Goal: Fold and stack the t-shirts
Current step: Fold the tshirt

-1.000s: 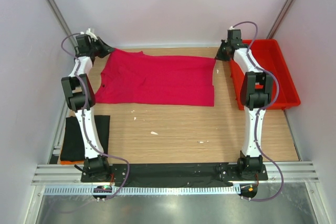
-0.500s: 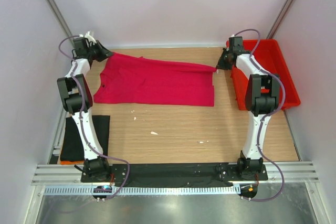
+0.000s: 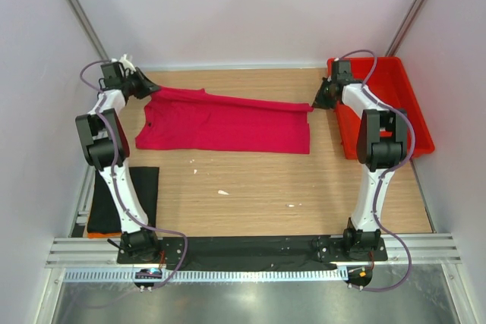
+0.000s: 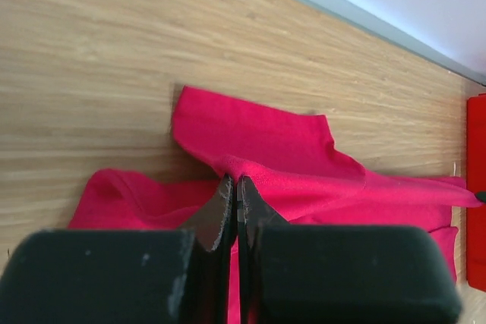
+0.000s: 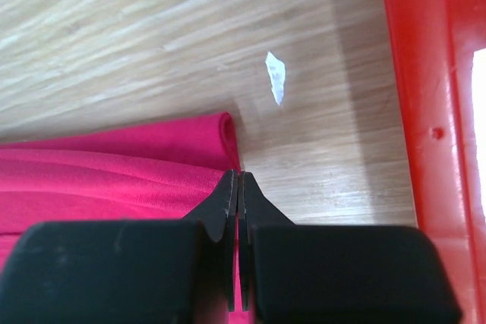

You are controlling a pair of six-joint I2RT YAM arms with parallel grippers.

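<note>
The crimson-pink t-shirt (image 3: 228,123) lies across the far half of the table. Its far edge is lifted and pulled taut between both grippers. My left gripper (image 3: 154,89) is shut on the shirt's far left edge; the left wrist view shows the cloth (image 4: 304,165) pinched at its tips (image 4: 234,180). My right gripper (image 3: 314,103) is shut on the far right edge, seen in the right wrist view (image 5: 236,174) with cloth (image 5: 121,168) beside it. The black t-shirt (image 3: 125,199) lies folded at the near left.
A red plastic tray (image 3: 395,104) stands at the far right, close to the right arm; its wall shows in the right wrist view (image 5: 425,89). Small white scraps (image 3: 222,192) lie on the wooden table (image 3: 266,187). Walls enclose three sides.
Both grippers have drawn the shirt's far edge toward the near side, so the back part folds over. The left arm has swung a little left.
</note>
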